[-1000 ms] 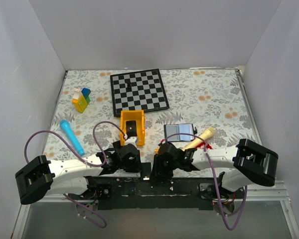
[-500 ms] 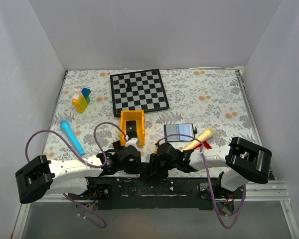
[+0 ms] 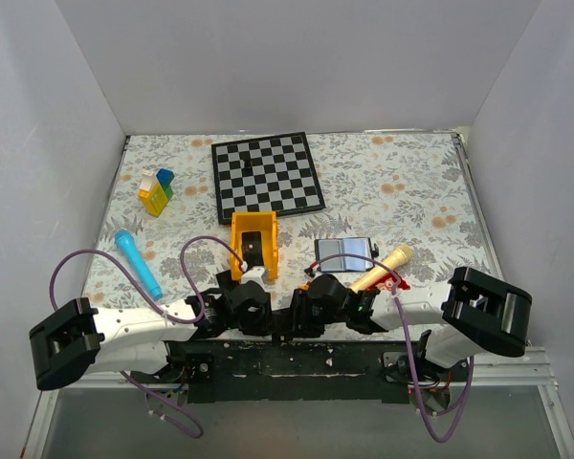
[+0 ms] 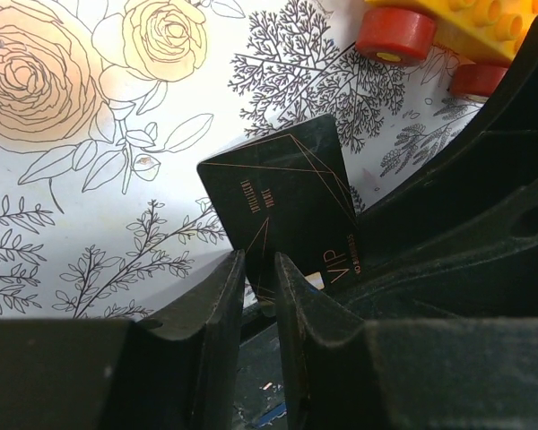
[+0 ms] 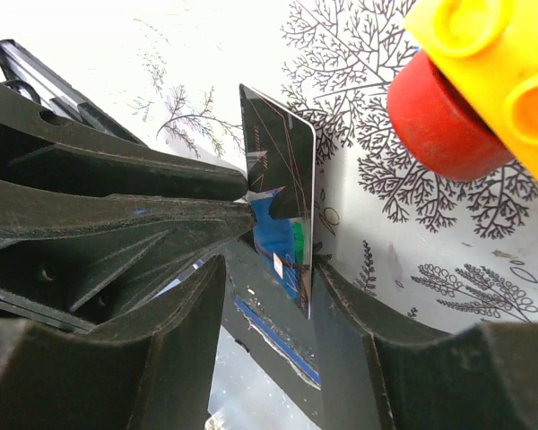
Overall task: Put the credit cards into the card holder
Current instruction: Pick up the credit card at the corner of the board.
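One credit card (image 4: 282, 202) stands on edge over the flowered surface (image 4: 81, 206), low in front of the arm bases, and both pincers meet at it. The left pincer (image 4: 258, 269) is clamped on the card's near edge, its two fingers pressed together with only the card's thickness between them. The card is black with thin gold lines and small gold lettering, and most of it sticks out ahead of that pincer's tips.

In the right wrist view the same card shows edge-on, with the left pincer's fingers reaching in from the left to pinch it. The right pincer (image 5: 271, 269) has its fingers apart, one on each side of the card's lower part. Whether either finger touches the card cannot be told.

A yellow stud-brick toy with red wheels (image 5: 484, 72) lies just past the right pincer, ahead and to its right. The card holder (image 3: 344, 253) lies open on the surface farther ahead of the right pincer, blue-grey inside facing up, just beside the toy's far end and apart from both pincers.
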Controlling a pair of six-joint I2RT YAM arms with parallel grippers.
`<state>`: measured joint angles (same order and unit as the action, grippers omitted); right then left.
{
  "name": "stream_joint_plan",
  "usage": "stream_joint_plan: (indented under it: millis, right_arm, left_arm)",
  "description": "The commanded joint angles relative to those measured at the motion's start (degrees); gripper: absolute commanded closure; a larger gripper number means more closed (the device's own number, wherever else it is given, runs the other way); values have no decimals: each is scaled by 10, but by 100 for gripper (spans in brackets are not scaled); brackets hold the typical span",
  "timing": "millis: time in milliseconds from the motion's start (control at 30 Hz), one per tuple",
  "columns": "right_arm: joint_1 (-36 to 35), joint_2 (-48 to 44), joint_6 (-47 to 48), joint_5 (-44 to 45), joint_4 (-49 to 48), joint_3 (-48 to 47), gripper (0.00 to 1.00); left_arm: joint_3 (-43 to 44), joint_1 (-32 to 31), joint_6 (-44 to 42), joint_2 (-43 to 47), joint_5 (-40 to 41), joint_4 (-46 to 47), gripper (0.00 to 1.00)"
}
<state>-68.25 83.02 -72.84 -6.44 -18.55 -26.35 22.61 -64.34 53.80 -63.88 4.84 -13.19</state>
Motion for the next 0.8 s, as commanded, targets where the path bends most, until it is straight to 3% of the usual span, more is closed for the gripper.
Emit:
stream_joint_plan:
  millis: [0, 400, 533, 633, 700, 767]
  right_arm:
    - [0, -7, 21, 28, -24, -2, 50]
    - [0, 31, 46, 12, -44, -27, 77]
    - [0, 32, 55, 7, -51, -30, 96]
    - [0, 8, 68, 22, -26, -33, 99]
    - [0, -25, 89, 47, 30, -43, 99]
    - [0, -59, 114, 91, 115, -62, 99]
  left_arm:
    - [-13, -4, 3, 17, 0, 1, 80]
    - [-20, -4, 8, 31, 3, 0, 82]
    - [-19, -4, 11, 40, 8, -8, 82]
    - [-3, -4, 31, 73, 45, -55, 70]
    - [15, -4, 46, 109, 84, -103, 59]
    - [32, -1, 52, 148, 118, -140, 55]
